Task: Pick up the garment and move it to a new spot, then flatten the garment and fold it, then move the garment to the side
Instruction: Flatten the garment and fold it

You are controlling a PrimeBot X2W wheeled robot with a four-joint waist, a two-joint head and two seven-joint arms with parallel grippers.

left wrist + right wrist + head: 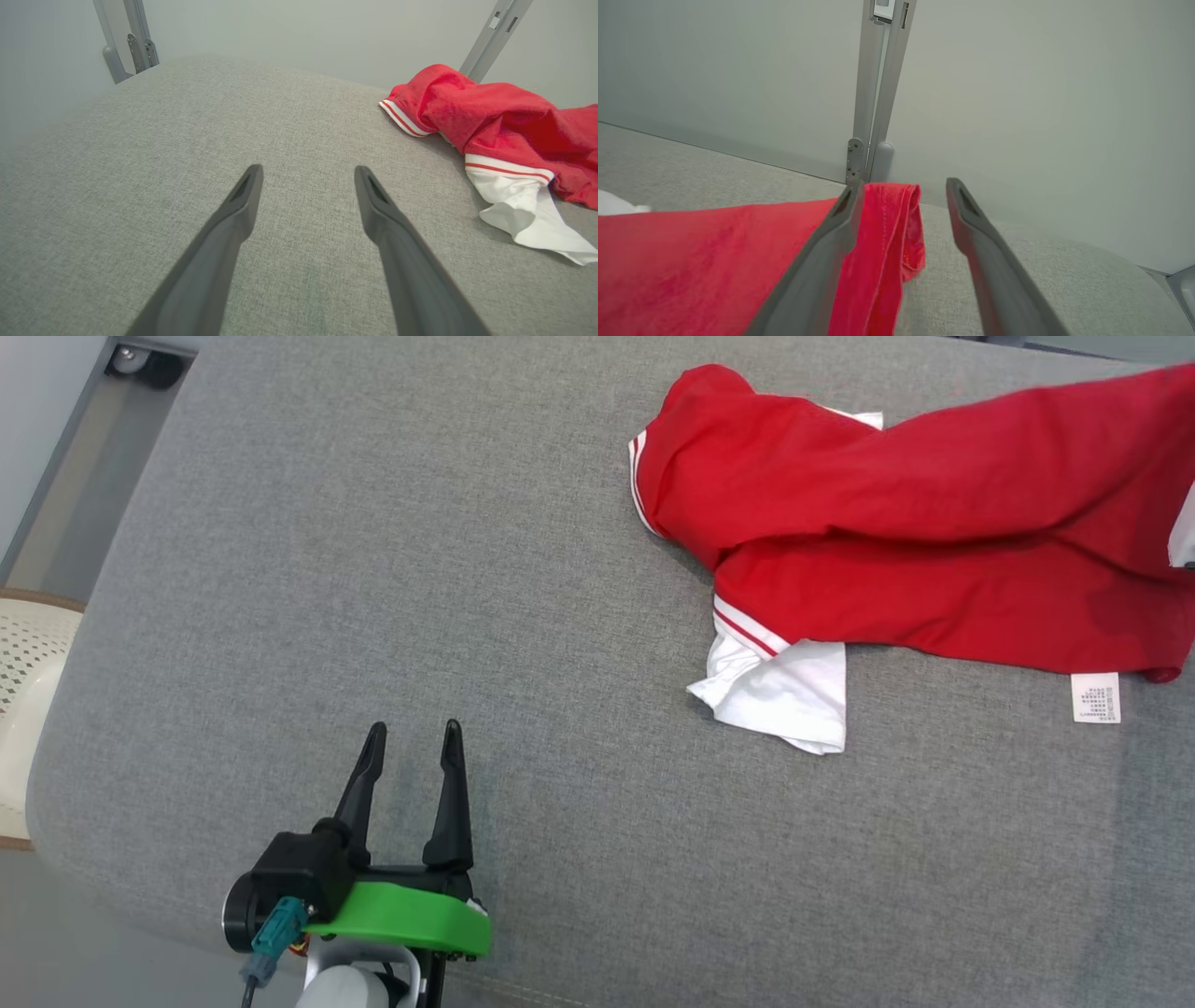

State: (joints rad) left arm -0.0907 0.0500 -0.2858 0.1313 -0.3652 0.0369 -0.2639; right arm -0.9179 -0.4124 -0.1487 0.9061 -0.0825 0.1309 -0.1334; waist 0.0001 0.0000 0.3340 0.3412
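Observation:
The garment point(887, 523) is a red shirt with red sleeves and striped cuffs, lying crumpled at the far right of the grey padded surface point(373, 569). One white flap point(784, 691) sticks out toward me, and a white label point(1094, 697) hangs at the garment's near edge. My left gripper point(414, 742) is open and empty at the lower left, well clear of the garment point(504, 121) off to its right. My right gripper point(903, 184) has its fingers apart, with a red hem of the garment point(691, 261) between them, resting against the left finger point(822, 252).
A white perforated basket point(28, 691) stands off the surface's left edge, with a caster wheel point(140, 364) beyond the far left corner. Grey metal posts point(131, 42) point(878, 93) rise behind the surface against a pale wall. The surface's rounded near edge runs close by my left gripper.

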